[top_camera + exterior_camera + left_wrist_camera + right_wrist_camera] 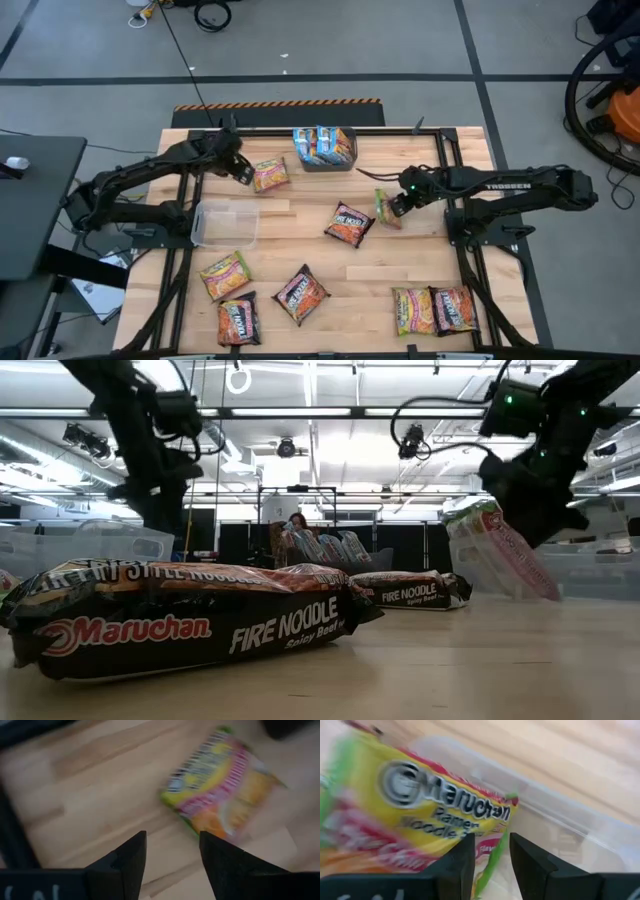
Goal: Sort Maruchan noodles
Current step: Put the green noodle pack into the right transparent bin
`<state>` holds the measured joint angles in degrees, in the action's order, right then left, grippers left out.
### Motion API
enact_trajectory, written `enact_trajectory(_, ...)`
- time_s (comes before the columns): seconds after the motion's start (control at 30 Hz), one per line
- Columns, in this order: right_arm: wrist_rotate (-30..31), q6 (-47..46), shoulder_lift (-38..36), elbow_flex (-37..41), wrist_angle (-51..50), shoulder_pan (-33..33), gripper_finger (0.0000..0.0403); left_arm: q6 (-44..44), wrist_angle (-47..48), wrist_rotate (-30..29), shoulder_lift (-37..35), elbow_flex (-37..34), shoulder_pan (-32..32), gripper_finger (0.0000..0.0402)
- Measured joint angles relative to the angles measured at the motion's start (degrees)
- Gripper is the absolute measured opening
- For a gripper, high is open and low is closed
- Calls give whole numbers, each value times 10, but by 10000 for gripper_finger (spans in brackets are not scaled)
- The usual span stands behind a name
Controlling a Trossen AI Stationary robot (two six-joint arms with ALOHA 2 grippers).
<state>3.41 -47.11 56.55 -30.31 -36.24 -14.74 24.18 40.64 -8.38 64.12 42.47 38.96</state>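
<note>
Green-labelled packet (386,209) pinched in right pincer (394,208), left pincer (243,176) spread

The green-labelled packet (420,815) is blurred and cut off by the right wrist view's edge.

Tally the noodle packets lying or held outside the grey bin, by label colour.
Green-label packets: 4, one held by the right gripper
Dark-label packets: 4
Total: 8
</note>
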Motion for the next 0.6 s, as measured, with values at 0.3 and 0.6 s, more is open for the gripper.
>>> enact_trajectory(0.3, 29, 17, -53, -43, -11, 0, 127, 219, -140, 124, 0, -102, 76, 233)
enact_trajectory(0.6, 29, 22, -97, -43, -46, 0, 127, 323, -296, 112, 24, -173, 72, 229)
